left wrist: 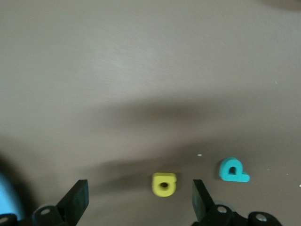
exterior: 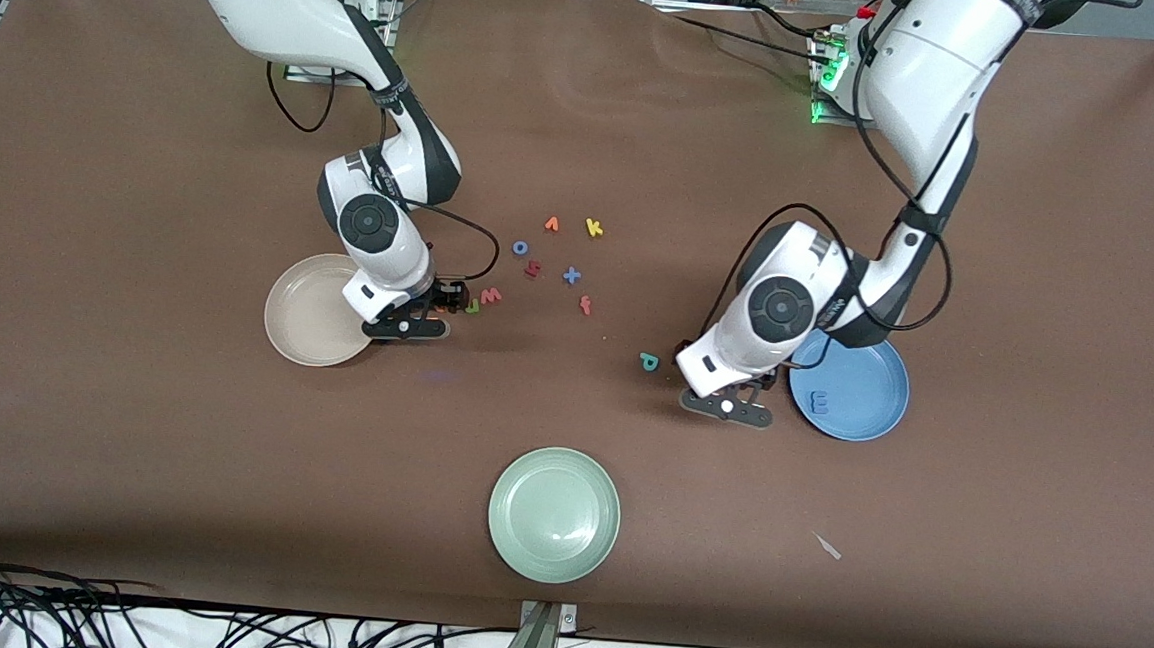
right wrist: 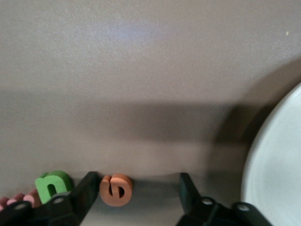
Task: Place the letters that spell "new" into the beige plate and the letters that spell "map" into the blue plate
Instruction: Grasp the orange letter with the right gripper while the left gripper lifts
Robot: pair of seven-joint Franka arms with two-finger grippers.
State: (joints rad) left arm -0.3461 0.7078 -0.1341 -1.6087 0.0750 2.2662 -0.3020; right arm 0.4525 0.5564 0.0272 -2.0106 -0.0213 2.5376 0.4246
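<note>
My left gripper (left wrist: 136, 200) moves with jaws apart above the yellow a (left wrist: 163, 183) on the tabletop (exterior: 590, 114), teal p (left wrist: 233, 170) beside it — blue m (exterior: 817, 398) in the blue plate (exterior: 877, 413). My right gripper (right wrist: 136, 195) brackets the orange e (right wrist: 115, 189), jaws apart, beside the beige plate (right wrist: 277, 169) — green n (right wrist: 52, 185) just outside.

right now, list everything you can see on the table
beige plate: one, cream, right arm's end
blue plate: one, blue, left arm's end
green plate: one, pale green, nearest the front camera
m: one, blue, in the blue plate
e: one, orange, beside the beige plate
n: one, green, beside e
w: one, pinkish, beside n
a: one, yellow, on the table
p: one, teal, beside a
k, o, x, f: yellow, blue, blue, orange-red, mid-table
left hand: open, moving above a
right hand: open, straddling e
</note>
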